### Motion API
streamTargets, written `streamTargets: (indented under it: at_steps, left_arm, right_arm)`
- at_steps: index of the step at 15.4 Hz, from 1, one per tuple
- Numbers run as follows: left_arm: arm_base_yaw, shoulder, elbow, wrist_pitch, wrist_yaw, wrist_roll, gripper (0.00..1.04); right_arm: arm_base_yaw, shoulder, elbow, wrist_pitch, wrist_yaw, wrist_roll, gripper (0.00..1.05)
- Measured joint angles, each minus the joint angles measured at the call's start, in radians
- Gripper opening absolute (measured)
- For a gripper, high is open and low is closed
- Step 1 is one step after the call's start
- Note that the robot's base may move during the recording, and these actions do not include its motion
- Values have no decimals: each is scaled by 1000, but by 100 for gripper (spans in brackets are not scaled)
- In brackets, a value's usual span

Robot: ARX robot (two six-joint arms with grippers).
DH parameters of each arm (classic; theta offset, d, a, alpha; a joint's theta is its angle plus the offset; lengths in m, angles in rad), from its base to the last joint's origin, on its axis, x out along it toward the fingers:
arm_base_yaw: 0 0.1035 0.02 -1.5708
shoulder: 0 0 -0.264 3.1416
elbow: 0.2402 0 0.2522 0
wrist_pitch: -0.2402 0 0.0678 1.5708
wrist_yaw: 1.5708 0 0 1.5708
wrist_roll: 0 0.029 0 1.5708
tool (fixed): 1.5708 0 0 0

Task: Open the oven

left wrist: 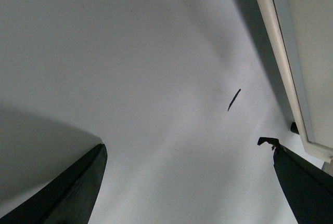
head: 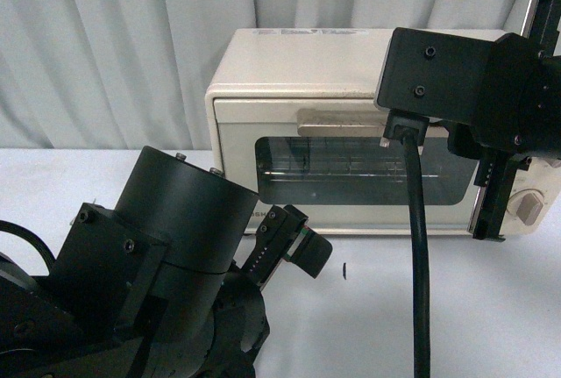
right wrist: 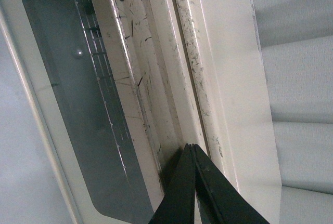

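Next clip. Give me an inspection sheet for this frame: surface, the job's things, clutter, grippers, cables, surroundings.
Surface: white table, bare except for a small dark mark.
Job's things: oven at the back of the table, door appears shut; metal handle partly hidden by the right arm.
Clutter: nothing seen.
Grippers: left gripper has its jaws open over bare table, near the oven's front edge. Right gripper has its jaws shut, with the tips at the scuffed strip above the window.
Cables: black cable hangs from the right wrist across the oven front.
Surroundings: pale curtain behind.
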Motion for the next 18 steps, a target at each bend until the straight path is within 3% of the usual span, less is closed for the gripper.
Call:
streamTargets:
  at_steps: [6, 10, 11, 18]
  left_arm:
    - [0, 0, 0, 0, 0, 0, 98]
    - [0, 0, 0, 0, 0, 0, 98]
    - [0, 0, 0, 0, 0, 0, 98]
    - [0, 0, 0, 0, 0, 0, 98]
  right_arm:
    - [-16, -1, 8, -45, -35, 42, 2]
    - [-26, -16, 42, -146, -45, 86, 2]
    - [-26, -34, 59, -230, -53, 108, 2]
    - [-33, -53, 69, -306, -79, 134, 2]
